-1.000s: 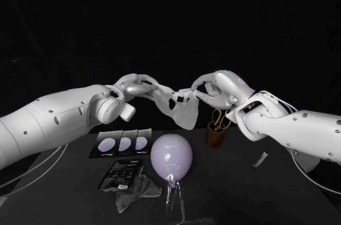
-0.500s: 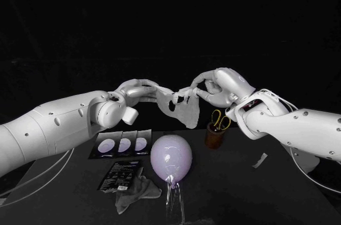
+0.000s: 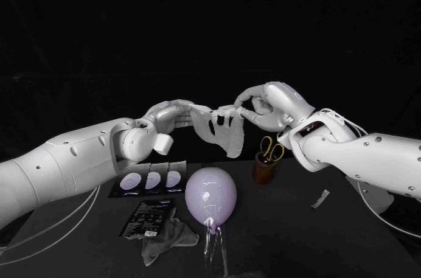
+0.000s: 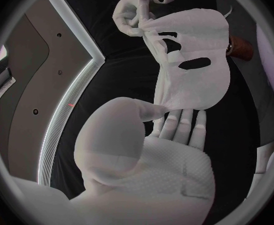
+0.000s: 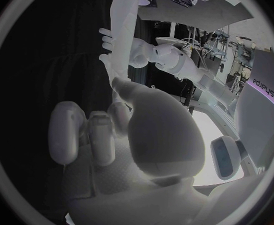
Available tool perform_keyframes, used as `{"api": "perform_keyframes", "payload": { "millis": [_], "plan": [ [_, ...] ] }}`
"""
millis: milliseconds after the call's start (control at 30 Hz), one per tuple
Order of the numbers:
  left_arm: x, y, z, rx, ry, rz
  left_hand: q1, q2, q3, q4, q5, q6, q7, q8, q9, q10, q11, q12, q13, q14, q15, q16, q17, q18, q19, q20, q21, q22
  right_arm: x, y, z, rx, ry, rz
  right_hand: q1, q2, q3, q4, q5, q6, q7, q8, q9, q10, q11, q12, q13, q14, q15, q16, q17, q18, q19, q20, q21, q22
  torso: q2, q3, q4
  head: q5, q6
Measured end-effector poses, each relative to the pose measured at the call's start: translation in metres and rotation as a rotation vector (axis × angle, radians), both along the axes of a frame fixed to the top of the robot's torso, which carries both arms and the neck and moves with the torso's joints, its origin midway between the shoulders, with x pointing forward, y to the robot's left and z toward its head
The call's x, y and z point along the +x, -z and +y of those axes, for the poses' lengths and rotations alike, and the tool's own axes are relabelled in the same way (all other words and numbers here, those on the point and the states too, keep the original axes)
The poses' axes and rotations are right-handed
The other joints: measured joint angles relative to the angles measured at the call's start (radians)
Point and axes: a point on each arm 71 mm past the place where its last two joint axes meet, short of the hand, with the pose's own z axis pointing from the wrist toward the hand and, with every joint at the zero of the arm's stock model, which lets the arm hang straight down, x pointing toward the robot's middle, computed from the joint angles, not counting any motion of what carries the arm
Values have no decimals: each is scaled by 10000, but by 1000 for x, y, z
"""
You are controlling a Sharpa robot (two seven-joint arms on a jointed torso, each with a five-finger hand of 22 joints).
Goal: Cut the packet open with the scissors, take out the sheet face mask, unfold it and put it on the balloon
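White and limp, the sheet face mask (image 3: pixel 228 143) hangs partly unfolded, eye holes showing, its top edge pinched by the left robot hand (image 3: pixel 172 114) and the right robot hand (image 3: pixel 264 105), above the lilac balloon (image 3: pixel 210 194).

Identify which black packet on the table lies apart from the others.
The black printed packet beside the crumpled grey cloth, nearest the robot; the other three packets lie side by side in a row, each showing a pale oval.

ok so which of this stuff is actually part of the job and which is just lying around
Job: sheet face mask, held by left hand and right hand; balloon; scissors; black packet.
Lying about: grey cloth; three black packets, each with a pale oval; pale scrap.
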Motion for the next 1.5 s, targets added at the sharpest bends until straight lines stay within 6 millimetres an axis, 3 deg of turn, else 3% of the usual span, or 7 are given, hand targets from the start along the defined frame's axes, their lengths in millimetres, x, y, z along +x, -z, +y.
{"api": "perform_keyframes", "payload": {
  "millis": [67, 100, 167, 267, 433, 1033, 1500],
  "plan": [
    [0, 2, -2, -235, -21, 89, -59, 59, 28, 29, 0, -161, -14, 117, 2, -162, -5, -46, 0, 72, 10, -62, -33, 31, 1152, -49, 375, 211, -1, -1, 1, 9, -30, -21, 0, 0, 0, 0, 0, 0, 0, 0, -2, 0, 0, 0, -1, 0, 0, -1, -2, 0, 0, 0, 0, 1, 0, 0, 0, -4, 5],
    [0, 3, -2, -312, -30, 126, -80, 80, 28, 29, 0, -216, -30, 139, 8, -177, 11, -46, 0, 214, 0, -62, -33, 186, 1770, -76, 579, 326, -1, -2, 1, 12, -42, -28, 0, 0, 0, 0, 0, 0, 0, 0, -3, 0, 0, 0, -1, 0, 0, -1, -2, 0, 0, 0, 0, 2, -1, -1, 0, -9, 8],
    [0, 5, -4, -452, -40, 211, -166, 165, 56, 56, 69, -407, -48, 205, 341, -318, -25, -107, 0, 629, -77, -7, -16, 716, 3530, -141, 1217, 605, -1, -3, 2, 17, -63, -45, 0, 0, 0, 0, 0, 0, 0, -1, -3, 0, 0, 0, -3, 0, 0, -3, -2, 0, 0, 0, 0, 3, -2, -3, 0, -19, 11],
    [0, 6, -4, -537, -65, 286, -258, 257, 37, 75, 57, -646, -68, 369, 348, -318, -26, -108, 12, 941, -185, -7, -15, 1060, 4442, -113, 1476, 624, -1, -4, 2, 21, -64, -66, 0, 0, 0, 0, 0, 0, 0, -1, 2, 0, 0, 0, -5, 0, 0, -28, -1, 0, 0, 0, 0, 4, -4, -4, 5, -28, 13],
    [0, 8, -2, -458, -79, 483, -338, 338, -7, 117, 57, -859, -69, 521, 348, -76, -190, 161, 69, 1743, -386, 153, 56, 1107, 5468, -308, 1674, 541, 2, -4, 0, 3, 33, -108, 0, 0, 0, 0, 0, 0, 0, -2, 6, 0, 0, 0, -8, 0, 0, 8, 0, 0, -1, 0, -1, 6, -5, -4, 11, -37, 13],
    [-11, 16, -10, 154, 1673, 1561, -525, 496, -158, 98, 62, -1055, -121, 636, 349, 1796, -764, 920, 92, 4023, -1045, 351, 156, 1102, 7412, -992, 1557, -60, 22, -3, 0, -208, 367, -58, -1, 0, -1, 1, -1, 0, 0, 26, 13, 0, 1, 0, 1, 0, 0, 0, 6, 0, -1, 0, -1, -3, -1, -4, 10, -102, -7],
    [-27, 15, -16, -515, 3367, 2050, -560, 481, -185, 70, 63, -1028, -95, 637, 348, 2332, -920, 922, 93, 4566, -1234, 350, 204, 1094, 7925, -1196, 1557, -189, 30, 19, -4, -686, 462, 722, -1, 0, -2, 2, -2, 0, 0, 21, 11, -1, 0, 0, -8, 0, 0, 8, -1, 0, -2, 0, -2, 5, -3, -12, 16, -127, -49]
  ]
}}
